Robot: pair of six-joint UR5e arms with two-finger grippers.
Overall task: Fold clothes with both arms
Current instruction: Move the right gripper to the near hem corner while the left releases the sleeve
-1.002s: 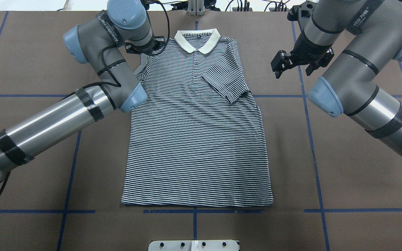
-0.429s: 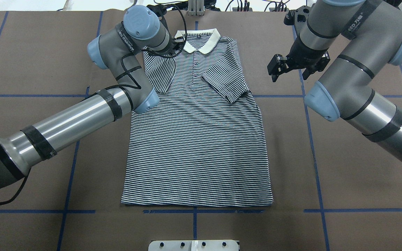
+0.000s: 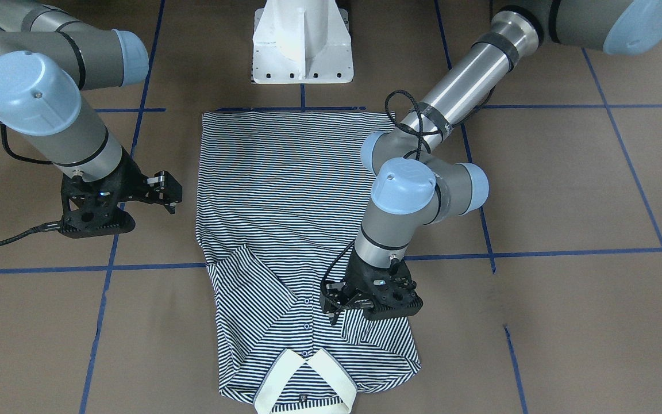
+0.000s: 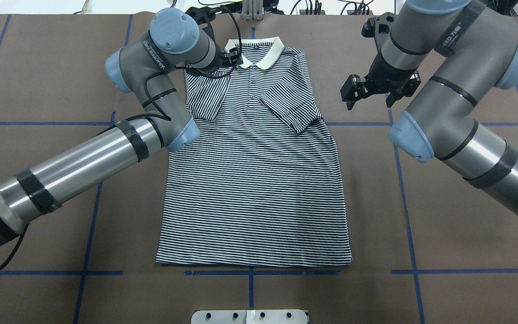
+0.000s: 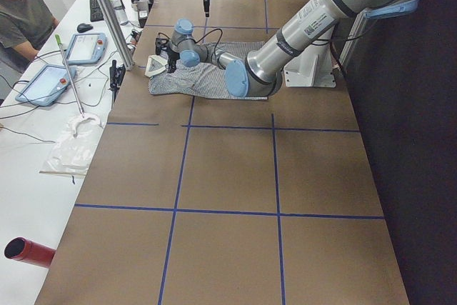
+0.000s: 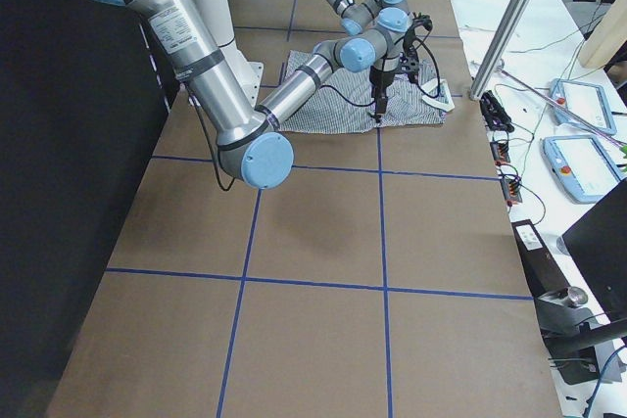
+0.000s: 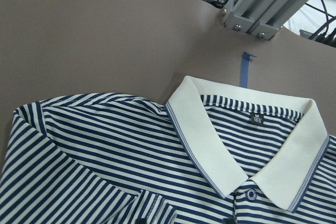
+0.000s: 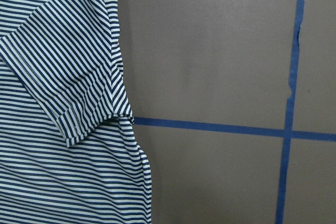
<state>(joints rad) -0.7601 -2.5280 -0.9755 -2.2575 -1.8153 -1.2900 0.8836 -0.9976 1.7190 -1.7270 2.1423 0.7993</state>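
Note:
The navy-and-white striped polo shirt lies flat and face up on the brown table, its cream collar at the far end. Both sleeves are folded in onto the chest: one sleeve on the right, the other sleeve on the left. My left gripper hovers low over the tip of the left sleeve beside the placket. Its fingertips show apart at the bottom of the left wrist view, so it is open. My right gripper hangs open and holds nothing, over bare table right of the shirt.
The white pedestal base stands just beyond the shirt's hem. An aluminium post rises behind the collar. Blue tape lines cross the table. A person sits at a side bench with tablets.
The left gripper carried the left sleeve inward onto the chest, then its wrist swung slightly back outward. The right gripper drifted a little toward the shirt.

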